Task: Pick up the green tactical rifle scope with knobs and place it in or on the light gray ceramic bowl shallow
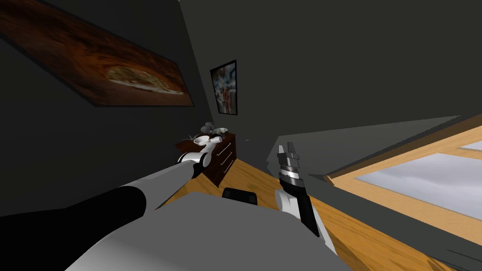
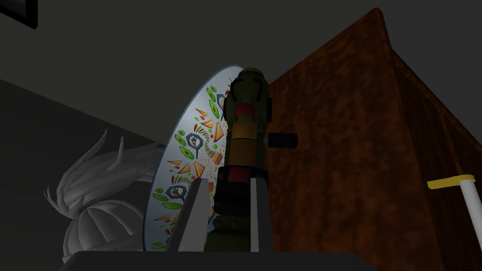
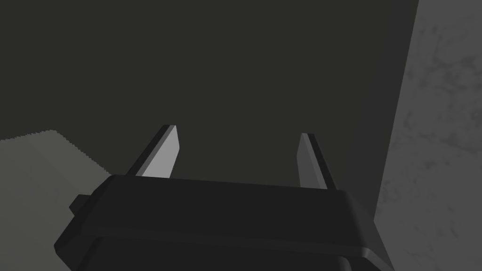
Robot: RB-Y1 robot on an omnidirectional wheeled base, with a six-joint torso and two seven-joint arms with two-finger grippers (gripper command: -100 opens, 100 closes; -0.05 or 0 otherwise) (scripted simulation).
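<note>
Left end effector point(image 2: 228, 182) gripping green scope point(image 2: 242, 141), fingers pressing its sides near rear end. Scope running away from hand, red bands showing on body, black knob point(image 2: 282, 139) sticking out sideways. Light-rimmed bowl point(image 2: 188, 141) with colourful patterned inside showing just behind scope; touching or apart, cannot tell. Brown wooden dresser point(image 2: 353, 164) lying beside both. Grey spiky ornament point(image 2: 99, 188) sitting beyond bowl. Right end effector point(image 3: 237, 132) hanging well apart from dresser, fingers standing wide, holding nothing.
</note>
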